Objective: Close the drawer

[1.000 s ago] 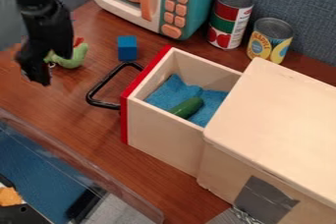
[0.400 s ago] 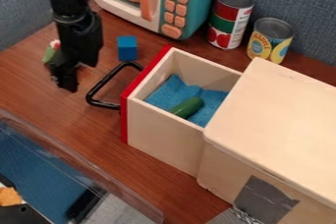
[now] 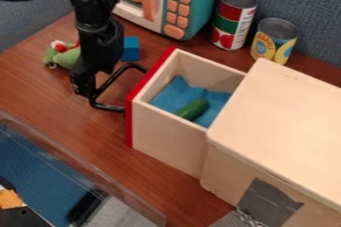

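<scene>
Tool (image 3: pixel 85 90) beside handle (image 3: pixel 108 107); its opening and any hold cannot be determined. The drawer (image 3: pixel 166 139) is best pushed straight into the box (image 3: pixel 279 116), without skewing.

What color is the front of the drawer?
Red, best seen in the camera view.

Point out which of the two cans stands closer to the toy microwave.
The red-and-green can, right beside the toy microwave; the yellow-and-blue can stands farther from it.
</scene>
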Robot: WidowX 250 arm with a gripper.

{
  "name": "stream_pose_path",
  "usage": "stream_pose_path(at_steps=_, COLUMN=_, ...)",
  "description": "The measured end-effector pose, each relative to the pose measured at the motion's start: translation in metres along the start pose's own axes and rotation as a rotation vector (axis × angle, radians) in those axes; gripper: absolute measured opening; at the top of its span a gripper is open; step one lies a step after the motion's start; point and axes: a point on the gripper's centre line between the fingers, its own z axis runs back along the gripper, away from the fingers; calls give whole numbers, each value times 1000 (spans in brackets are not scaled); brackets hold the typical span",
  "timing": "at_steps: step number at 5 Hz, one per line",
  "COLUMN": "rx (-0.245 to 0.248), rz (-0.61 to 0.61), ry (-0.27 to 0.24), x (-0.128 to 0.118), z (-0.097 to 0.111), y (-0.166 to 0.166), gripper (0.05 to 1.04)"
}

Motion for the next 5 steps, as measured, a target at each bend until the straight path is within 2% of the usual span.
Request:
stream_pose_path(at_steps=1, rx=-17, rz=-14, ry=2, x=13, z=-9, y=-4, gripper=1000)
stream_pose_path(at_steps=2, rx=-36, rz=6, ry=-21, x=19, z=-9, y=-8, gripper=1000)
stream_pose_path(at_steps=3, rx=-41, rz=-6, ry=-48, x=31, z=0, y=-12, gripper=1000)
stream_pose_path(at_steps=4, rx=-78, rz=-36, ry=-94, x=58, z=5, y=-20, gripper=1000)
stream_pose_path(at_steps=5, rx=-104, rz=-29, ry=-143, x=74, z=16, y=-20, gripper=1000)
